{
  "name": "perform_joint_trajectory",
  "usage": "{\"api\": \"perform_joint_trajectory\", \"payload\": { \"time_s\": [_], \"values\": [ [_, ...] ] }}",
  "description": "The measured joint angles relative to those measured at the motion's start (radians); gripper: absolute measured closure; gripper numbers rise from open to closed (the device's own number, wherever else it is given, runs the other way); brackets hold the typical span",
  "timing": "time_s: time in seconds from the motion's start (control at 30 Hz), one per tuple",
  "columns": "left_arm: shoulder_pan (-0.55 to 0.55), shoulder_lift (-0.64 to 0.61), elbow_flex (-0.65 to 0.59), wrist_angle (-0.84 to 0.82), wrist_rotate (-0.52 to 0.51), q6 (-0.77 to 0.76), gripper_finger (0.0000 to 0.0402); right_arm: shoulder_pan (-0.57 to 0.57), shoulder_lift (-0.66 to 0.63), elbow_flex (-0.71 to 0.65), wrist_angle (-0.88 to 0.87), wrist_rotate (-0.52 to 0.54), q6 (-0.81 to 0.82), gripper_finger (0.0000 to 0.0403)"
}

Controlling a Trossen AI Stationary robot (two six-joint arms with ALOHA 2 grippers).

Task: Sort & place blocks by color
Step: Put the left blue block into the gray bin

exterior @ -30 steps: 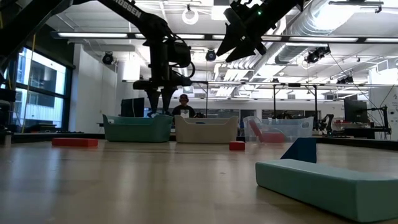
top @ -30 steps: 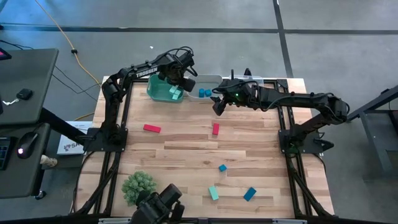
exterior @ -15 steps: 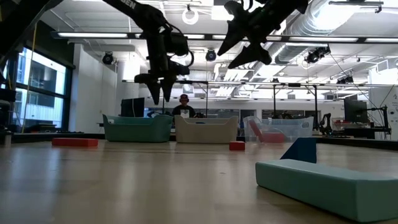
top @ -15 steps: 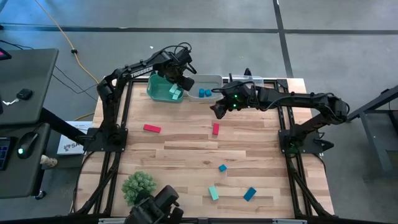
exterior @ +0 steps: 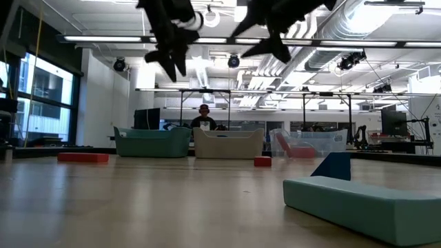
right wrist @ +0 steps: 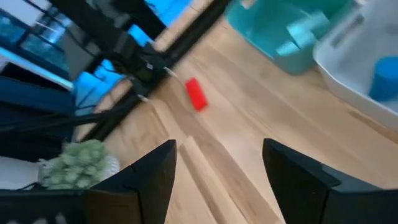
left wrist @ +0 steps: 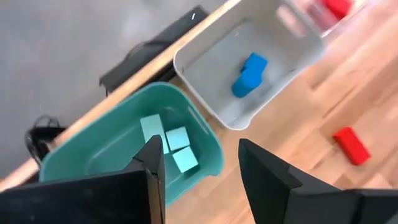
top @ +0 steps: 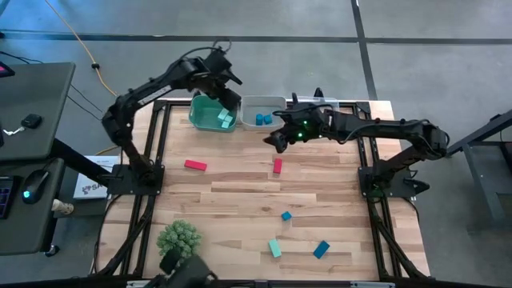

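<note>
My left gripper (top: 229, 80) (left wrist: 202, 165) is open, high over the far rim of the teal bin (top: 211, 114), which holds three light teal blocks (left wrist: 169, 143). The grey bin (top: 262, 112) beside it holds blue blocks (left wrist: 249, 74). My right gripper (top: 274, 142) (right wrist: 217, 168) is open, raised above the table just near of the grey bin. Two red blocks (top: 195, 166) (top: 277, 166) lie flat mid-table. A blue cube (top: 286, 216), a teal block (top: 274, 248) and a blue block (top: 321, 250) rest nearer the near edge.
A clear bin (exterior: 306, 143) with something red inside stands right of the grey bin along the far edge. A green spiky plant ball (top: 179, 238) sits at the near left corner. A person (exterior: 203, 118) shows in the room behind the bins.
My left gripper has risen from just above the teal bin and drawn back toward the far left, tipping as it went. My right gripper has shifted slightly left and climbed a little. The blocks on the table have stayed put.
</note>
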Motion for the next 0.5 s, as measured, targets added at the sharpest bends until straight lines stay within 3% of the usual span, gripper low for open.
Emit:
{"api": "perform_joint_trajectory", "payload": {
  "time_s": [0.5],
  "values": [
    [-0.026, -0.240, 0.000, -0.034, 0.003, 0.046, 0.0282, 0.120, 0.000, 0.125, -0.132, 0.101, -0.016, 0.0174]
  ]
}}
